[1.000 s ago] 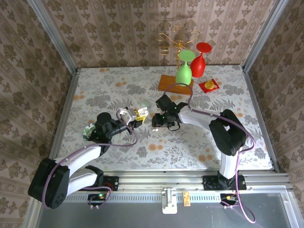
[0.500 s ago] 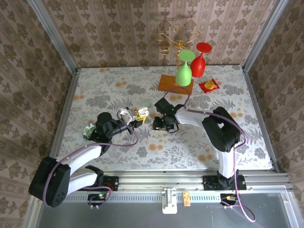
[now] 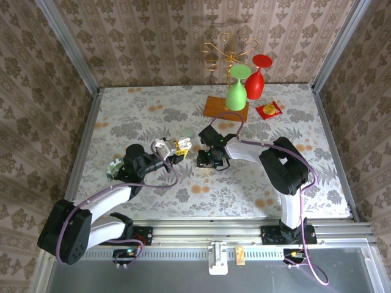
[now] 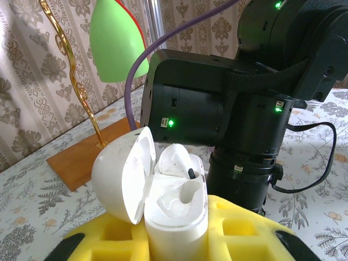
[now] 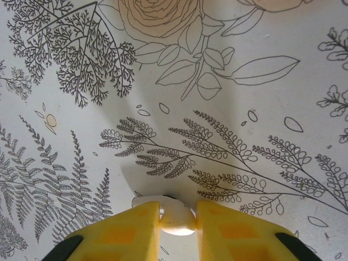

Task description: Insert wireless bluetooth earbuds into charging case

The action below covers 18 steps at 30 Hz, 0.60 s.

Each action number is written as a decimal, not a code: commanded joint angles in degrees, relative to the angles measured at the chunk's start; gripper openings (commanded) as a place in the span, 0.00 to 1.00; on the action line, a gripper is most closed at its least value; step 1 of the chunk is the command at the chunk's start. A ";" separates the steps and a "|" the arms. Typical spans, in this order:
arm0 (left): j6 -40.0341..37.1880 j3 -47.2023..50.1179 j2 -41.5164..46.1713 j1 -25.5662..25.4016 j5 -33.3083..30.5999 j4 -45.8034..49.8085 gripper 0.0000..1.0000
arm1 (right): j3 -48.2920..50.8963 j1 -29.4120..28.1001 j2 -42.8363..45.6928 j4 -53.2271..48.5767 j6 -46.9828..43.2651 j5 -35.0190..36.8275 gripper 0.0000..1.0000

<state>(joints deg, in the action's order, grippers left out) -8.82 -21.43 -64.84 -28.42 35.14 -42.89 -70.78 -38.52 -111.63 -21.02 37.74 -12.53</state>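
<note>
Earbud [image 5: 177, 224] between jaws of right gripper [image 5: 178, 213]

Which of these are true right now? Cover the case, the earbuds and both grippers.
1. The charging case has its lid open. True.
2. Both slots of the case hold earbuds. False: one seated earbud sits in it, and the slot beside it is empty.
3. The right gripper is closed on a whitish earbud down at the table. True.
4. The left gripper is empty. False: it holds the charging case.
</note>
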 commanded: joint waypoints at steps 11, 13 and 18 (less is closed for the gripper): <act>-1.61 0.34 -1.40 -0.07 0.36 -1.45 0.02 | -0.50 -0.15 2.83 -3.38 -1.56 2.53 0.21; -1.86 0.41 -1.89 -0.05 -0.13 -1.15 0.02 | -0.41 -0.13 4.04 -4.18 -2.32 4.01 0.21; -1.99 -0.01 -3.98 -0.06 -1.05 -0.31 0.02 | 0.11 -0.15 7.52 -6.00 -5.43 8.61 0.21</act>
<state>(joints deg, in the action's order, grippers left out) -9.32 -21.43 -67.90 -28.42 34.44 -42.85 -70.76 -38.50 -107.85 -24.23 35.07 -8.60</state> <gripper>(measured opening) 0.202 0.209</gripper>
